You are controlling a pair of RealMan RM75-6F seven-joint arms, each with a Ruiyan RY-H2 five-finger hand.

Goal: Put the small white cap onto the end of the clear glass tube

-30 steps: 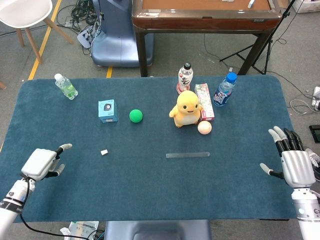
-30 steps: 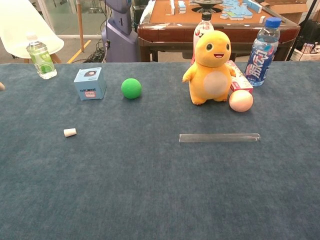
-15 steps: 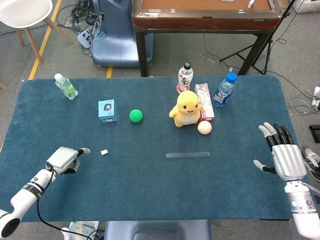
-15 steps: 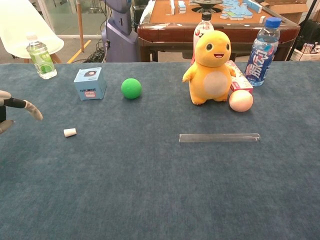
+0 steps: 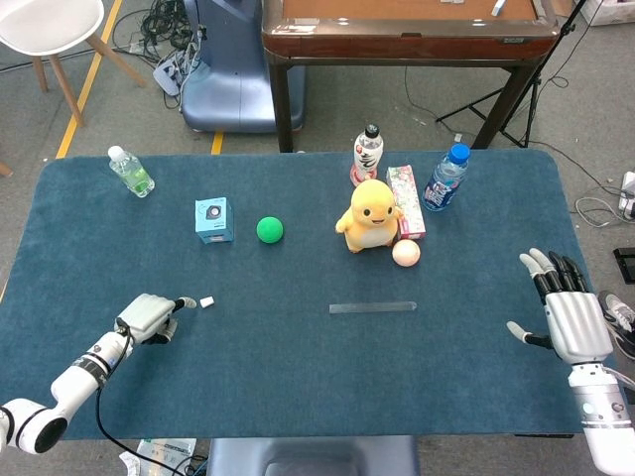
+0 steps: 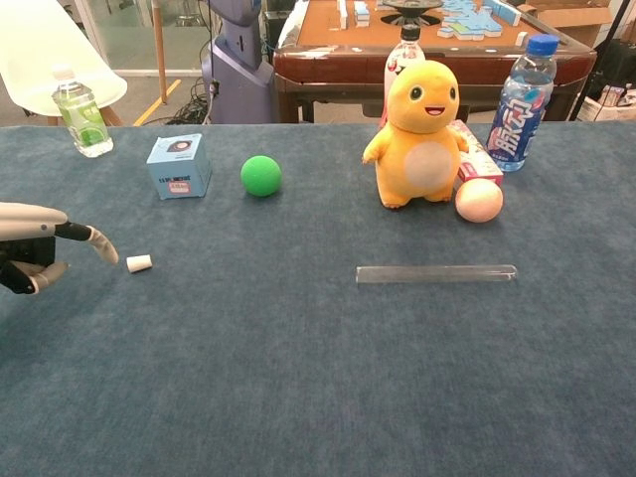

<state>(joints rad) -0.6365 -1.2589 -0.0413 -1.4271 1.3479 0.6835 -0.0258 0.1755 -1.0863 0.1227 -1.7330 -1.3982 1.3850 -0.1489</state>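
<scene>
I see the cap (image 5: 207,301) (image 6: 139,263), a small white stubby cylinder, lying on its side on the blue cloth at the left of the table, in front of the blue box and well apart from the tube. The tube (image 5: 372,307) (image 6: 436,273), a long clear glass cylinder, lies flat and nearly level from left to right, right of the table's middle, just in front of the yellow plush and the pink ball. From my cameras its right end looks rounded, its left end squared off, and neither end carries the cap.
</scene>
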